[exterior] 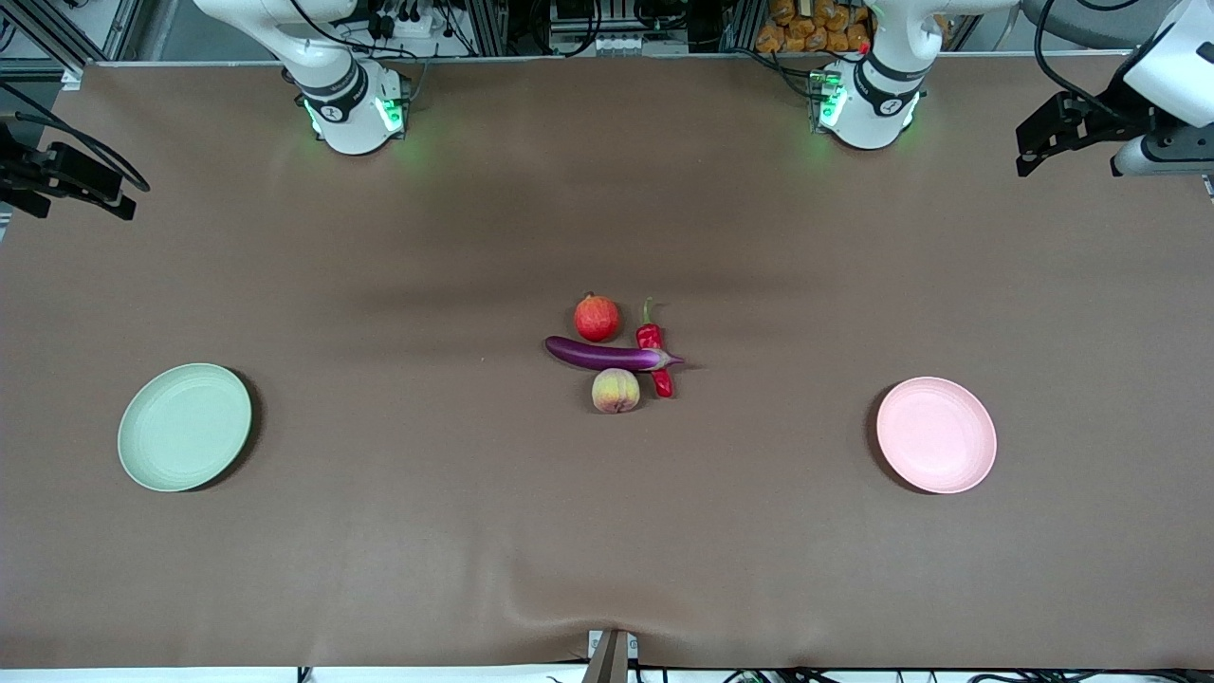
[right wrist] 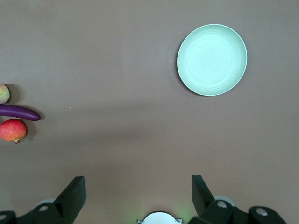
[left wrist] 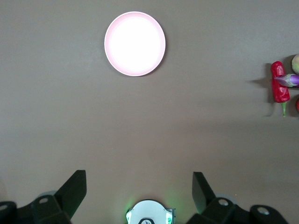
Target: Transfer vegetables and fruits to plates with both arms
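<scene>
Four items lie bunched at the middle of the table: a red apple-like fruit, a purple eggplant, a peach and a red chili lying under the eggplant's stem end. The pale green plate sits bare toward the right arm's end, the pale pink plate bare toward the left arm's end. My left gripper hangs open and empty high over the table, with the pink plate and chili in its view. My right gripper, also open and empty, sees the green plate, eggplant and apple.
A brown cloth covers the table, with a ripple at its front edge. Both arm bases glow green along the edge where the robots stand. Cables and frames crowd that edge.
</scene>
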